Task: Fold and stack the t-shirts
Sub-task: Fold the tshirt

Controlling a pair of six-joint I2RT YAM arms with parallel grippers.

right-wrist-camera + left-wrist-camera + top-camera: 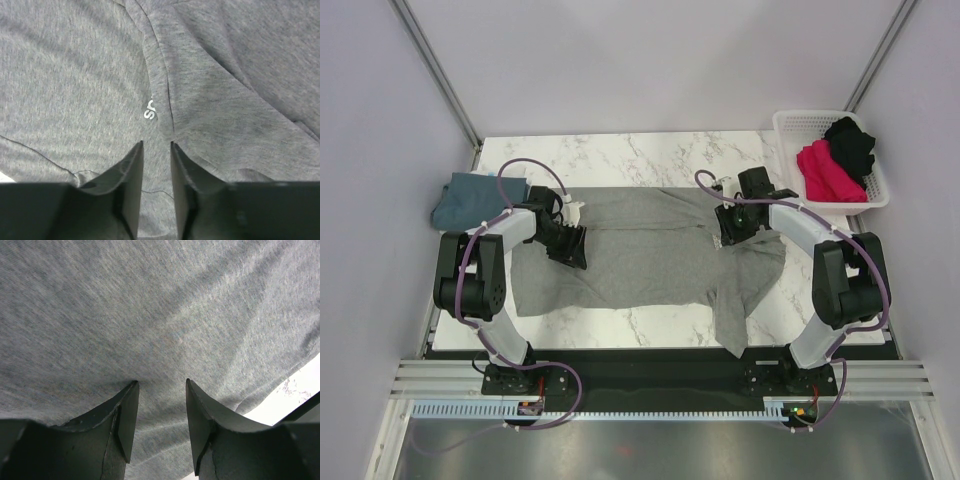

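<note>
The left claw (570,245) rests on the left part of the heather grey t-shirt (640,260), its fingers (127,415) apart with no cloth between them. The right claw (156,145) stands slightly parted over a fold beside the white logo (150,109). The shirt lies spread across the marble surface (620,155), one end hanging over the near edge. A folded teal t-shirt (470,198) lies at the left edge.
</note>
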